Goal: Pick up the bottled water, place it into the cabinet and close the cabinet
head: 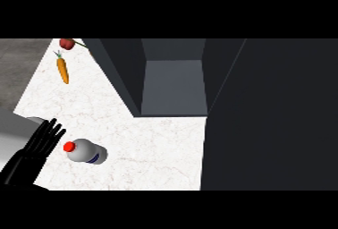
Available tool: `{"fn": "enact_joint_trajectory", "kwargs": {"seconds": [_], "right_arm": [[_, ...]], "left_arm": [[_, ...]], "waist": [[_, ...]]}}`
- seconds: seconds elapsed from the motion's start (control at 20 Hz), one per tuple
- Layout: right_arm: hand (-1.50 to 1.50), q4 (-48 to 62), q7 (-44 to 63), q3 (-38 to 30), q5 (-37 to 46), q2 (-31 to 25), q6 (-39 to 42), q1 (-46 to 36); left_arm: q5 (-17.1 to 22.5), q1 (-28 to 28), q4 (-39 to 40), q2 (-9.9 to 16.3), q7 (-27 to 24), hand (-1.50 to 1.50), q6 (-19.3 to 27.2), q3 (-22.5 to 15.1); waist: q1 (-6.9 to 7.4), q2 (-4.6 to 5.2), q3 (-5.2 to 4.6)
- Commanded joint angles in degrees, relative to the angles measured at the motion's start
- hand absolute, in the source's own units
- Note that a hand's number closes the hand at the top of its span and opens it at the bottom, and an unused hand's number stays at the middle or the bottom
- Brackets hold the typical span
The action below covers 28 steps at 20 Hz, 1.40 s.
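The left robot hand (36, 150), fingers straight and empty, rests beside the bottle (85, 151) (cabinet (173, 85) open), so grasping it seems the next step.

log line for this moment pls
left hand open beside bottled water | bottle on counter | cabinet open | right hand not in view

A: What is lying on the white marbled counter (158, 152)?
B: A white plastic water bottle with a red cap (84, 151) is standing near the left hand (36, 150), whose straight black fingers are pointing up just beside it.
A: And farther back?
B: An orange carrot (63, 69) and a red fruit (66, 43) are sitting left of the open dark grey cabinet (173, 85).
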Motion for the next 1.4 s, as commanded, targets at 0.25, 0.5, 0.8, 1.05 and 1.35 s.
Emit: {"fn": "enact_joint_trajectory", "kwargs": {"seconds": [0.25,0.5,0.8,1.05,1.35], "right_arm": [[-1.5,1.01,-6.57,0.85,-0.46,-1.9,3.69,6.55],[-1.5,1.89,-3.92,0.0,-0.97,-1.46,2.16,2.1],[-1.5,0.73,-2.49,1.09,1.06,-0.62,-0.16,0.87],[-1.5,2.64,-4.65,1.8,2.53,-0.96,0.92,0.78],[-1.5,5.76,-4.29,0.64,0.78,-0.24,0.3,-1.96]], "left_arm": [[-5.17,-9.75,23.73,3.31,-9.43,-1.5,-1.03,0.05],[-7.35,-17.91,36.22,3.85,-13.53,-1.5,0.73,-0.62],[-9.79,-18.14,43.47,5.44,-21.71,-1.5,-1.81,-2.57],[-10.9,-20.11,47.75,4.28,-23.85,-1.5,-0.12,-3.92],[-10.42,-22.51,49.79,2.21,-25.23,-1.5,0.49,-4.66]], "waist": [[-0.56,-0.04,-0.03],[-0.6,0.12,-0.07],[-0.39,0.19,-0.1],[-0.45,0.18,-0.1],[-0.31,0.24,-0.09]]}}
